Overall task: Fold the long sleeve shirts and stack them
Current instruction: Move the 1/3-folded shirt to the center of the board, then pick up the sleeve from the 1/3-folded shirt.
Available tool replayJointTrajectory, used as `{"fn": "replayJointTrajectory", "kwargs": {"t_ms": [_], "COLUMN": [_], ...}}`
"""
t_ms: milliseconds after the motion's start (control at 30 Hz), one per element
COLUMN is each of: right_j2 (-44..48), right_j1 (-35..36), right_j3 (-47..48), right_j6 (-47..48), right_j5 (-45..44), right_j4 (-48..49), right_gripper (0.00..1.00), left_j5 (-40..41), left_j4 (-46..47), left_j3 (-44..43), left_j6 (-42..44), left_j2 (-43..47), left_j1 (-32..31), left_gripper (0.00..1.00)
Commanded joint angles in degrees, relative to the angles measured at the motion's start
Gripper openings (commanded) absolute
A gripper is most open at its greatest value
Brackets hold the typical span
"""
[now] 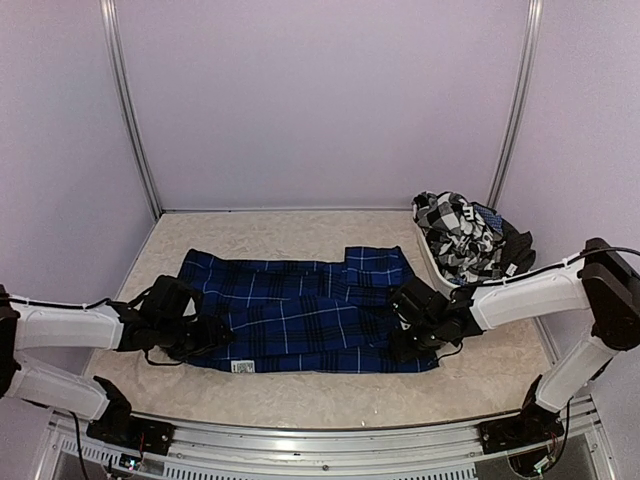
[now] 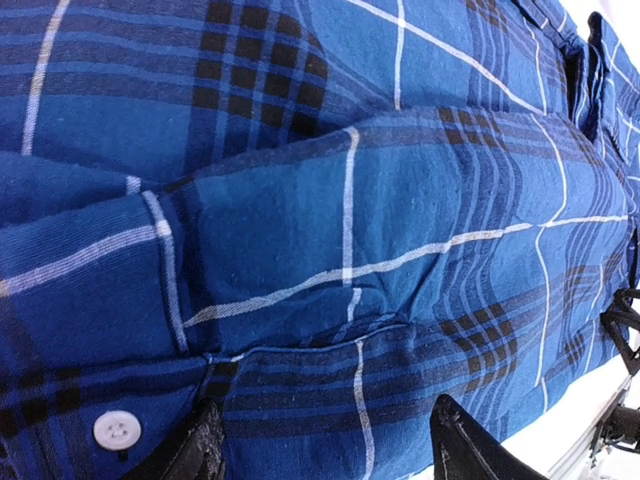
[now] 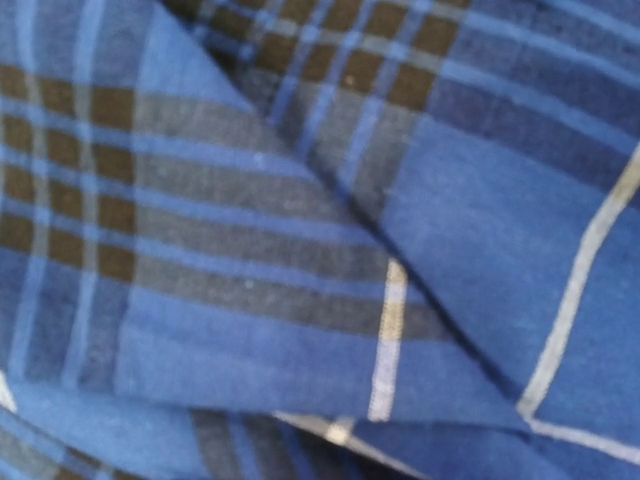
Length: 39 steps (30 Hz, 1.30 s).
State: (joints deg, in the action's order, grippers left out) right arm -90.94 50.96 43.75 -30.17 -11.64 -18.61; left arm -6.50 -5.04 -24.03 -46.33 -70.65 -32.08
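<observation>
The royal blue plaid shirt (image 1: 300, 300) lies flat across the middle of the table, with its sides folded in. My left gripper (image 1: 210, 338) rests on the shirt's left near edge. In the left wrist view it (image 2: 325, 405) is open, and its two dark fingertips (image 2: 455, 440) straddle a fold of blue cloth (image 2: 350, 200). My right gripper (image 1: 405, 335) is at the shirt's right near edge. Blue cloth (image 3: 300, 250) fills the right wrist view and hides its fingers. The black-and-white checked shirt (image 1: 460, 235) lies crumpled at the back right.
The checked shirt sits in a white bin (image 1: 430, 262) with a dark garment (image 1: 515, 248) beside it. A white label (image 1: 243, 367) shows at the blue shirt's near edge, and a white button (image 2: 117, 430) by my left finger. Pale walls enclose the table.
</observation>
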Motion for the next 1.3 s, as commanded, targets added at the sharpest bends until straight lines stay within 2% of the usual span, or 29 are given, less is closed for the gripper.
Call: {"fn": "replayJointTrajectory", "kwargs": {"t_ms": [0,100,233,333,533,767,1000,1267], "right_j2": [1.94,4.85,8.62,10.85,9.25,-0.25,-11.19,-20.45], "right_j1": [3.07,4.33,4.81,4.58,-0.49,-9.16,-10.67,-11.78], "right_j3": [-2.82,-1.57,1.08,4.43,13.32,22.17,30.51,36.36], "right_j6": [-7.21,-8.09,-6.68,-4.48,3.28,15.03,26.05,32.59], "right_j5": [-0.11,-0.84,-0.69,-3.04,-7.15,-1.86,3.08,9.28], "right_j4": [-13.78,-16.3,-17.07,-17.03,-16.49,-9.57,-8.4,-8.88], "right_gripper": [0.55,0.55,0.56,0.58,0.65,0.65,0.64,0.63], "left_j5": [3.75,4.79,7.58,8.22,1.99,-0.68,-1.83,-3.3], "left_j4": [-7.27,-7.32,-8.21,-7.2,-2.21,1.12,1.97,2.75], "left_j3": [2.67,1.51,-3.93,-7.47,-11.4,-13.92,-13.84,-13.42], "left_j6": [-4.62,-3.18,1.6,3.99,6.18,6.87,8.47,8.88], "left_j2": [6.49,11.08,12.84,11.17,7.08,5.37,4.26,3.04], "left_j1": [-1.83,-1.81,-1.01,0.41,6.0,10.37,10.85,11.4], "left_gripper": [0.67,0.71,0.92,0.98,0.99,0.99,0.99,0.99]}}
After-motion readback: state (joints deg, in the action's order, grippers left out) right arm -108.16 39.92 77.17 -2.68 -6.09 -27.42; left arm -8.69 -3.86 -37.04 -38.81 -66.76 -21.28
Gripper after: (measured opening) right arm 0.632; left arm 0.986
